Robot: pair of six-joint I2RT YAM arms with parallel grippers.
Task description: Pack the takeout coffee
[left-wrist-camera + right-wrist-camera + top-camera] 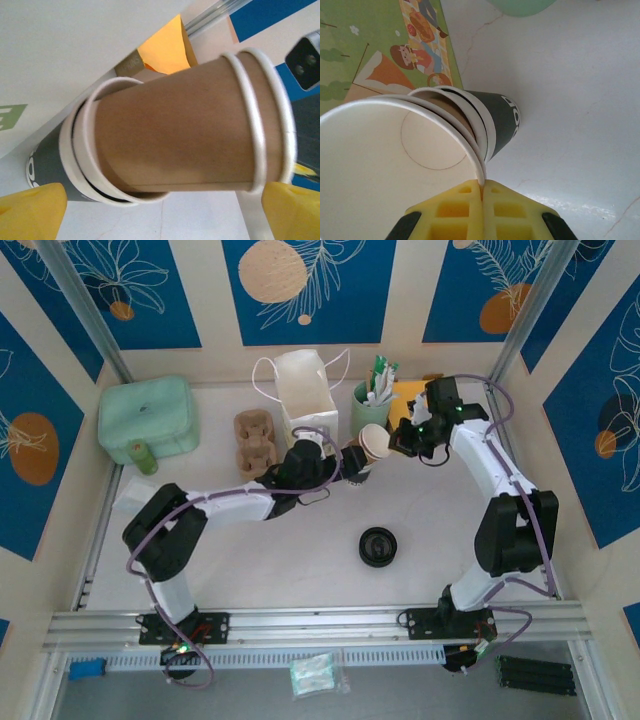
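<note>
Right gripper (402, 437), top view: clamped on the rim of the takeout coffee (375, 443), which is tilted near the white bag (305, 390); left gripper (350, 464) spread wide beside it, fingertips hard to make out

Left wrist view: yellow pads (30, 210) cut off at both corners, apart from the takeout coffee (190, 135); its base hidden inside a dark-banded cup (47, 165)

Right wrist view: fingers (465, 210) pinch the white rim

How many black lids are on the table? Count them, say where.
1. The black lid lies flat on the table, near the front middle, clear of the stacked cups. Others could be hidden inside the white bag.
</note>
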